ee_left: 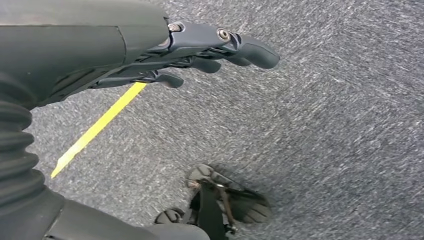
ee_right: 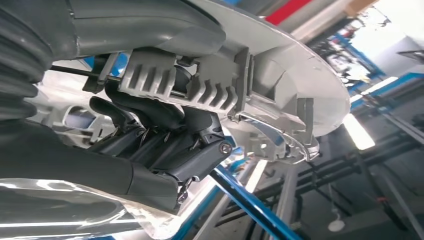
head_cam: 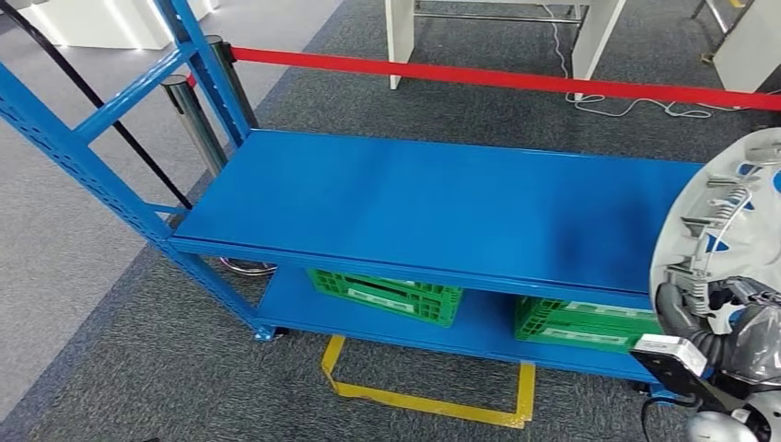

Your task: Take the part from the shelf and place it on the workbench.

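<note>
Right hand (head_cam: 714, 308) grips the grey part (head_cam: 718, 221) near its bottom, upright over the blue shelf's (head_cam: 442, 203) end; left hand (ee_left: 200, 47) hangs empty, fingers loosely apart.

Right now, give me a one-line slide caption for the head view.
Right hand holds the silver part beside the blue shelf; green crates sit below.

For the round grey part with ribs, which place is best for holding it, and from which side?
Judging by the present hold, the ribbed back: the right hand comes from behind the grey part and its fingers hook the raised ribs. The front looks smooth and domed, probably offering no purchase.
</note>
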You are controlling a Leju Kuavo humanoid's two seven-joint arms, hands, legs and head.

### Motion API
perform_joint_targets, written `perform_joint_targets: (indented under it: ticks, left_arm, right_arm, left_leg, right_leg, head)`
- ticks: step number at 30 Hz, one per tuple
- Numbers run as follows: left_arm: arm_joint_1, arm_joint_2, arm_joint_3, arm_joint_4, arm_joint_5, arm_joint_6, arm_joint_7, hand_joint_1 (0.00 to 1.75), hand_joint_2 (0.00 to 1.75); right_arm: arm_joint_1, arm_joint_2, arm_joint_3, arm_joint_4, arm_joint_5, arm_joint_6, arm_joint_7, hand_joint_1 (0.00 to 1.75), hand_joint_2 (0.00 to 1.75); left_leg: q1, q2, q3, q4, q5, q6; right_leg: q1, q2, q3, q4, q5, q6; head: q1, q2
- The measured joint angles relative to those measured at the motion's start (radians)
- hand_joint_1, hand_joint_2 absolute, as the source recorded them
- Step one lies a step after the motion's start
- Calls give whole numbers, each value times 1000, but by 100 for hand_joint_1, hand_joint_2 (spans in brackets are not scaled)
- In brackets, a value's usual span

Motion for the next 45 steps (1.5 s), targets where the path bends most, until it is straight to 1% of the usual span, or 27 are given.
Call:
perform_joint_targets:
  ticks: [2, 3, 4, 5, 7, 8, 9, 12, 13, 14, 17, 18, 20, 22, 24, 25, 27, 29, 32, 33, 34, 35, 37, 39, 40, 43, 45]
  left_arm:
    - [0, 0, -1, 0, -2, 0, 0, 0, 175]
    - [0, 0, -2, 0, -3, 0, 0, 0, 175]
    - [0, 0, -3, 0, -4, 0, 0, 0, 175]
    - [-1, 0, -4, 0, -5, -1, 0, 0, 175]
    - [-3, 2, -6, 0, -7, -3, -1, 0, 175]
    - [-5, 4, -7, 0, -8, -5, -1, 0, 175]
    - [-7, 5, -7, 0, -10, -6, -2, 0, 175]
    - [-5, 5, -8, 1, -16, -5, -1, 0, 175]
    - [-4, 5, -8, 1, -17, -4, 0, 0, 175]
    - [-3, 5, -8, 2, -18, -3, 1, 0, 175]
    - [-2, 4, -10, 2, -22, -3, 3, 0, 175]
    - [-2, 3, -11, 2, -24, -3, 3, 0, 175]
    - [-2, 2, -13, 2, -27, -4, 3, 0, 175]
    - [-1, 3, -14, 2, -28, -5, 3, 0, 175]
    - [-1, 3, -14, 2, -28, -5, 3, 0, 175]
    - [-1, 4, -14, 2, -28, -5, 3, 0, 175]
    - [-1, 4, -14, 2, -28, -7, 3, 0, 175]
    - [1, 4, -14, 2, -28, -10, 3, 0, 175]
    - [1, 4, -14, 2, -28, -20, 3, 0, 175]
    - [0, 4, -14, 2, -28, -24, 3, 0, 175]
    - [0, 3, -14, 2, -28, -26, 4, 0, 175]
    - [0, 3, -14, 2, -28, -27, 4, 0, 175]
    - [-1, 6, -14, 2, -29, -28, 5, 0, 175]
    - [-4, 9, -14, 2, -32, -29, 9, 0, 175]
    - [-5, 11, -15, 2, -34, -30, 10, 0, 175]
    - [-6, 11, -15, 3, -37, -33, 12, 0, 175]
    - [-7, 12, -15, 3, -37, -37, 12, 0, 175]
  right_arm:
    - [2, 4, 6, -10, -2, 0, -8, 175, 175]
    - [3, 6, 9, -13, -3, 0, -11, 175, 175]
    - [5, 7, 10, -15, -4, 1, -13, 175, 175]
    - [7, 7, 12, -18, -7, 1, -17, 175, 175]
    - [14, 8, 17, -29, -20, 2, -30, 175, 175]
    - [19, 9, 21, -37, -29, 2, -39, 175, 175]
    - [24, 10, 26, -46, -38, 3, -49, 175, 175]
    - [35, 12, 41, -67, -60, 5, -67, 175, 175]
    - [38, 13, 44, -73, -67, 6, -70, 175, 175]
    - [42, 13, 46, -79, -74, 6, -72, 175, 175]
    - [55, 13, 52, -92, -99, 14, -82, 175, 175]
    - [58, 13, 54, -96, -108, 18, -87, 175, 175]
    - [64, 13, 56, -102, -122, 24, -92, 175, 175]
    - [68, 13, 58, -107, -129, 27, -94, 175, 175]
    - [70, 13, 61, -113, -130, 28, -96, 175, 175]
    - [71, 13, 62, -115, -131, 29, -98, 175, 175]
    - [75, 13, 64, -118, -135, 34, -102, 175, 175]
    - [76, 13, 65, -120, -149, 44, -109, 175, 175]
    - [77, 13, 66, -125, -175, 62, -120, 175, 175]
    - [77, 13, 66, -126, -181, 67, -122, 175, 175]
    - [77, 13, 67, -126, -184, 71, -122, 175, 175]
    - [77, 13, 67, -126, -186, 73, -123, 175, 175]
    - [78, 13, 68, -127, -187, 75, -124, 175, 175]
    - [78, 14, 69, -128, -191, 76, -128, 175, 175]
    - [78, 15, 70, -128, -193, 76, -131, 175, 175]
    - [78, 18, 72, -128, -201, 76, -139, 175, 175]
    - [76, 18, 71, -128, -213, 76, -143, 175, 175]
  left_leg:
    - [-1, 0, -36, 121, -71, 2]
    - [-2, 0, -37, 150, -84, 6]
    - [-5, 0, -20, 140, -79, 13]
    - [-9, 0, 14, 95, -60, 23]
    - [-25, 1, 110, -52, -18, 52]
    - [-33, 4, 143, -107, -4, 59]
    - [-39, 6, 161, -141, 3, 63]
    - [-43, 8, 152, -160, 31, 61]
    - [-40, 9, 145, -166, 46, 61]
    - [-36, 10, 134, -172, 61, 63]
    - [-32, 13, 90, -173, 97, 65]
    - [-31, 14, 73, -171, 109, 63]
    - [-27, 16, 41, -167, 130, 56]
    - [-23, 17, 13, -156, 146, 44]
    - [-23, 17, -4, -140, 159, 32]
    - [-24, 17, -9, -135, 166, 28]
    - [-21, 16, -12, -131, 174, 18]
    - [-17, 14, -25, -96, 127, 6]
    - [-14, 11, -60, 72, -17, -4]
    - [-14, 10, -63, 122, -39, -3]
    - [-14, 10, -52, 143, -39, 1]
    - [-16, 9, -27, 128, -22, 9]
    - [-26, 6, 66, 8, 21, 35]
    - [-40, 4, 153, -128, 27, 60]
    - [-46, 3, 174, -165, 24, 66]
    - [-48, 5, 168, -196, 49, 68]
    - [-41, 8, 148, -207, 76, 71]
  right_leg:
    - [8, -2, -17, 0, 12, -10]
    - [13, -2, -26, 0, 18, -13]
    - [18, -2, -35, 0, 26, -15]
    - [23, -2, -44, 0, 33, -16]
    - [30, -2, -57, 1, 49, -17]
    - [31, -3, -61, 1, 57, -15]
    - [30, -5, -64, 0, 64, -12]
    - [24, -9, -69, -8, 85, 4]
    - [23, -8, -76, -3, 74, 9]
    - [24, -5, -89, 19, 43, 14]
    - [17, -1, -134, 188, -102, 29]
    - [15, -1, -136, 238, -118, 34]
    - [9, -2, -96, 249, -88, 43]
    - [1, -3, 14, 126, -58, 57]
    - [-1, -2, 106, -2, -76, 55]
    - [2, -1, 123, -31, -89, 48]
    - [5, -3, 109, -33, -85, 28]
    - [5, -5, 93, -32, -70, 5]
    - [10, -6, 65, -31, -38, -13]
    - [13, -6, 54, -30, -27, -15]
    - [18, -6, 39, -29, -17, -16]
    - [23, -5, 25, -28, -6, -17]
    - [30, -4, 3, -27, 12, -17]
    - [33, -5, -11, -27, 29, -13]
    - [30, -7, -14, -27, 37, -8]
    - [25, -8, -26, -25, 45, 9]
    - [23, -4, -50, 29, -22, 18]
  head:
    - [-1, 0]
    - [-1, 0]
    - [-1, 0]
    - [-1, 0]
    - [0, 0]
    - [0, 0]
    - [0, 0]
    - [-2, 0]
    - [-3, 0]
    - [-3, 0]
    - [-1, 0]
    - [-1, 0]
    - [-1, 0]
    - [0, 0]
    - [1, 0]
    - [1, 0]
    - [1, 0]
    - [0, 0]
    - [-4, 0]
    - [-4, 0]
    - [-4, 0]
    - [-4, 0]
    - [-3, 0]
    - [-3, 0]
    - [-4, 0]
    - [-8, 0]
    - [-5, 0]
